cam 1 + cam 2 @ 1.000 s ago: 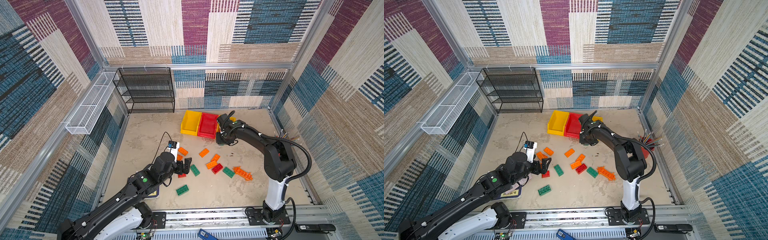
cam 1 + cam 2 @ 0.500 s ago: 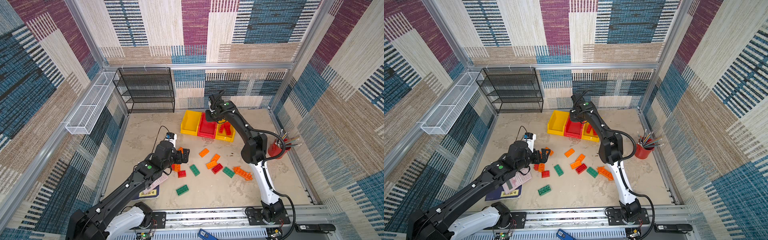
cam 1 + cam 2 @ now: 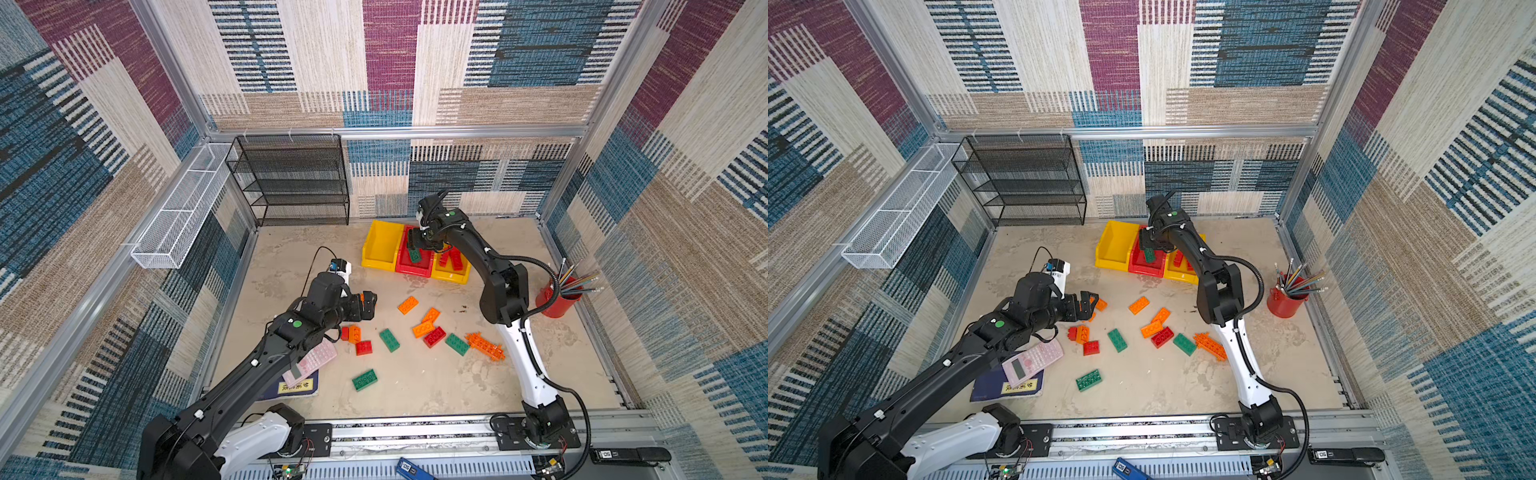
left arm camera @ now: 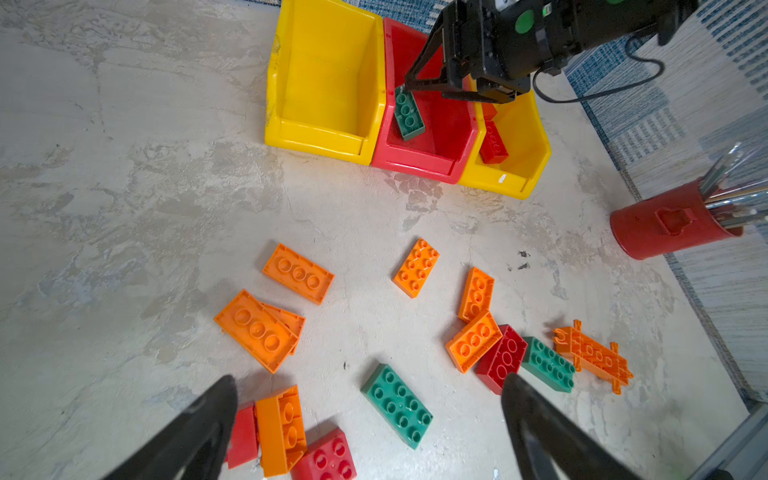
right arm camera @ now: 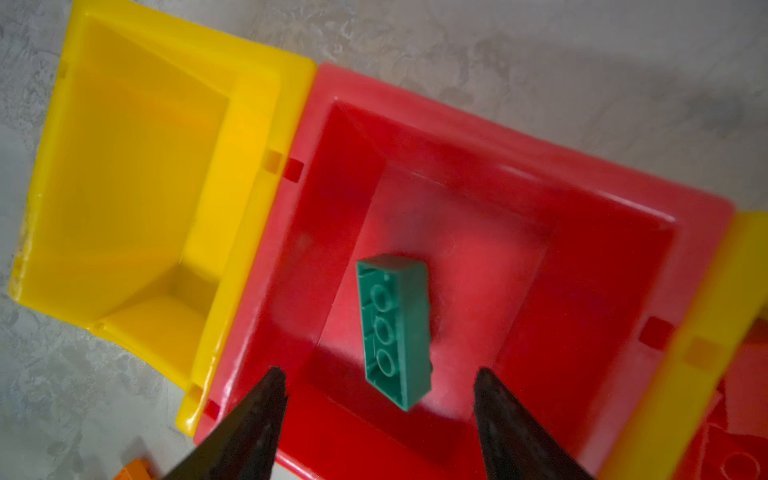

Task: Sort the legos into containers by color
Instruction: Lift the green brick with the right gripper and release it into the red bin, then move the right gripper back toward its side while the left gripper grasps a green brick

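My right gripper (image 3: pixel 417 249) hangs open over the red container (image 3: pixel 411 270). Below its fingers, touching neither, a green lego (image 5: pixel 395 328) sits tilted inside that bin (image 5: pixel 582 270). One yellow container (image 3: pixel 380 245) stands bare on the red one's left. The other yellow container (image 3: pixel 451 276), on its right, holds red legos (image 3: pixel 455 259). My left gripper (image 3: pixel 368 307) is open and holds nothing. It hovers over the left end of the loose pile, above a green lego (image 4: pixel 397 405) and an orange and red cluster (image 4: pixel 282 432). More legos lie scattered, among them the orange lattice piece (image 3: pixel 485 345).
A pink calculator (image 3: pixel 309 362) lies on a dark notebook (image 3: pixel 297 388) under my left arm. A red pencil cup (image 3: pixel 557 297) stands at the right wall. A black mesh shelf (image 3: pixel 291 180) fills the back left, and a white wire basket (image 3: pixel 178 208) hangs on the left wall.
My right arm swung from the floor up to the bins, then its jaws opened and let go of the green lego over the red bin. The left gripper shifted slightly over the pile.
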`<action>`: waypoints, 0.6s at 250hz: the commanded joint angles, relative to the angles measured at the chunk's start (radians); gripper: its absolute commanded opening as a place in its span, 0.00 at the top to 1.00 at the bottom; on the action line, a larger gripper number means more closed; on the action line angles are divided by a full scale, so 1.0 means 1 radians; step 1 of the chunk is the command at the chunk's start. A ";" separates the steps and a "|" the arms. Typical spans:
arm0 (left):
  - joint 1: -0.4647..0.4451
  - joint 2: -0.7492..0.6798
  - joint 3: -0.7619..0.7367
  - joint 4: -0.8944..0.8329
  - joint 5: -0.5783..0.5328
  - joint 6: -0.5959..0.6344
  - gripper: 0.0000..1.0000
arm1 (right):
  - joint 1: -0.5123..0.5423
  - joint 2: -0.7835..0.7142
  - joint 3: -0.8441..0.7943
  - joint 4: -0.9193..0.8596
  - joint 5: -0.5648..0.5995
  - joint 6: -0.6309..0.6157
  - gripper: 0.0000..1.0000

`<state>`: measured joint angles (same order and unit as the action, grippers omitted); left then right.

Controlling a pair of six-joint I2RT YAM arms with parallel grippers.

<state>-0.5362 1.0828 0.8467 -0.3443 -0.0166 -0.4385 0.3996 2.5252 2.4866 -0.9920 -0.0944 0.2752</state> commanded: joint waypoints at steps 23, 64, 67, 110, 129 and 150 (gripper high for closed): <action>0.003 0.012 0.011 -0.038 0.027 -0.051 0.01 | 0.001 -0.118 -0.003 0.014 -0.011 -0.027 0.00; -0.010 -0.020 -0.020 -0.047 0.024 -0.133 0.01 | 0.001 -0.247 -0.119 -0.006 0.016 -0.029 0.00; -0.013 -0.022 -0.022 -0.052 0.022 -0.139 0.01 | 0.001 -0.260 -0.137 -0.003 0.015 -0.030 0.00; -0.118 -0.041 -0.045 -0.096 -0.053 -0.222 0.03 | 0.004 -0.500 -0.460 0.095 0.006 -0.038 0.00; -0.168 -0.039 -0.059 -0.095 -0.065 -0.277 0.06 | 0.004 -0.607 -0.609 0.133 -0.001 -0.036 0.00; -0.231 -0.031 -0.069 -0.098 -0.105 -0.327 0.09 | 0.005 -0.720 -0.766 0.166 -0.003 -0.035 0.00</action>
<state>-0.7052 1.0462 0.7918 -0.4244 -0.0517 -0.6472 0.4038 1.9217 1.8664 -0.9096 -0.0948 0.2459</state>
